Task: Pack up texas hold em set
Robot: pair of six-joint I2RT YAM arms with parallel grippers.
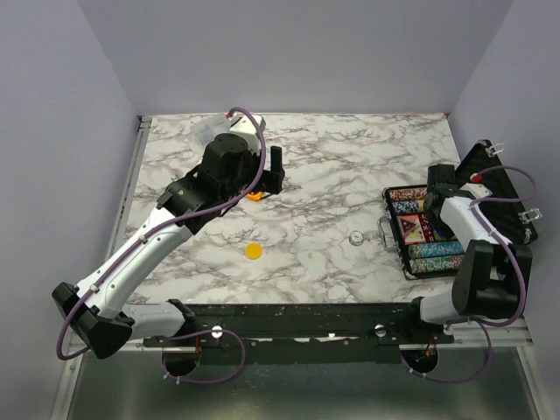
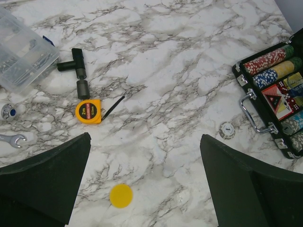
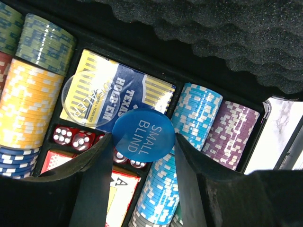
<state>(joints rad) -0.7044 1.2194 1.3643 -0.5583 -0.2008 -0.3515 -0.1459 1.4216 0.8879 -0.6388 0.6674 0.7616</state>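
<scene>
The black case [image 1: 398, 255] lies open at the table's right, foam lid [image 3: 213, 33] raised, chip rows [image 3: 28, 99] and red dice [image 3: 74, 136] inside. My right gripper [image 3: 143, 137] hangs over it, shut on a blue "SMALL BLIND" disc [image 3: 142, 124] by its edges. A clear dealer disc [image 3: 87, 97] rests on the blue-and-yellow card box [image 3: 132, 92]. On the marble lie a yellow disc [image 2: 121, 196] and a white chip [image 2: 227, 129]. My left gripper [image 2: 145, 137] is open high above the table, the yellow disc [image 1: 253, 251] below and between its fingers.
An orange tape measure [image 2: 88, 111], a black T-shaped tool [image 2: 78, 71], a clear compartment box [image 2: 21, 52], a wrench [image 2: 13, 140] and a small round cap [image 2: 8, 110] sit at the back left. The case handle [image 2: 253, 113] faces the table's middle.
</scene>
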